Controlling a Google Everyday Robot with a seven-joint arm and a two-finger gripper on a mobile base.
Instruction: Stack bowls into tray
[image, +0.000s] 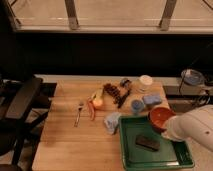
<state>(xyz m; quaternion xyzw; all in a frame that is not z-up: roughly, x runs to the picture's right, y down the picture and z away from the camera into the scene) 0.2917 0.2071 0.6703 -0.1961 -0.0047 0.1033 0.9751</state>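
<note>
A red bowl hangs over the far right corner of the green tray, which sits at the table's front right. My gripper, on the end of the white arm coming in from the right, is shut on the bowl's near rim. A black flat object lies in the tray. A small blue bowl stands on the table just behind the tray. A white bowl stands at the table's back edge. A clear bowl sits on a side stand at the right.
On the wooden table lie a blue sponge, a light blue cloth, a fork, an apple, a banana and dark items. A black chair stands at the left.
</note>
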